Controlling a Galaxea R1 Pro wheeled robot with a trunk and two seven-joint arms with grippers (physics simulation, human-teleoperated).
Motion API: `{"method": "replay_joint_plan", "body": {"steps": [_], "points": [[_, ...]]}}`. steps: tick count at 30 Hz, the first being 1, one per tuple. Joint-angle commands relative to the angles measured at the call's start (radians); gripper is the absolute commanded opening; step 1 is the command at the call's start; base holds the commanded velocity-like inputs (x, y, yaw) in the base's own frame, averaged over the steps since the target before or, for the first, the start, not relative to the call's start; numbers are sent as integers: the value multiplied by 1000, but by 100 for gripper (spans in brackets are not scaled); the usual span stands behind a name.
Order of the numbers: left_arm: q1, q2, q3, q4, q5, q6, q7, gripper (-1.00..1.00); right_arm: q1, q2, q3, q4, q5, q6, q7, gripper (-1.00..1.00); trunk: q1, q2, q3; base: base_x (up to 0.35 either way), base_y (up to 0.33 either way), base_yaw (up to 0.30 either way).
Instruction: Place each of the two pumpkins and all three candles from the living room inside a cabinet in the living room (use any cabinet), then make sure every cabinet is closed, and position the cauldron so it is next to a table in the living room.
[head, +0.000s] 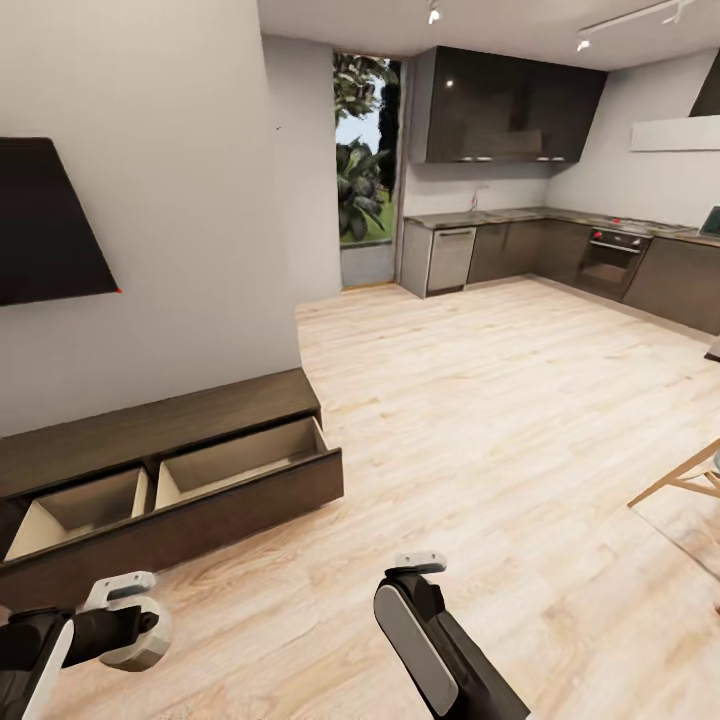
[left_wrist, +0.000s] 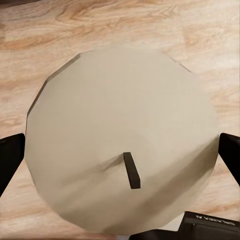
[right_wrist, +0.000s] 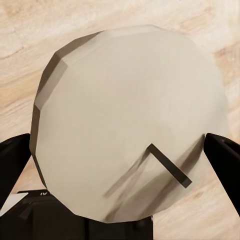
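From the head cam, I had the cabinet (head: 170, 470) against the wall under the TV (head: 50, 225), both drawers pulled out and bare inside. My left gripper (head: 128, 612) sat just in front of it, holding an off-white candle (head: 135, 640).

Left wrist cam: the fingers (left_wrist: 11, 160) pinched that candle (left_wrist: 122, 135), wick (left_wrist: 132, 170) facing the lens.

Right wrist cam: the right gripper (right_wrist: 120, 165) pinched the other candle (right_wrist: 130, 120), over the wood floor (right_wrist: 30, 30).

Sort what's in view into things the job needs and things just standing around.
Job:
candle in left gripper
candle in right gripper
cabinet, two drawers open
left gripper
right gripper

Standing around:
kitchen cupboards
oven
wall screen
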Motion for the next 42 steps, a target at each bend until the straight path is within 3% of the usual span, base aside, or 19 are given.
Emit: {"method": "replay_joint_plan", "body": {"steps": [1,42], "points": [[0,0,0,0,0,0,0,-100,0,0,0,0,0,0,0,-100,0,0,-1,0,0,182],[0,-3,-9,3,1,-4,0,-100,0,0,1,1,0,0,1,-100,0,0,-55,0,0,182]]}}
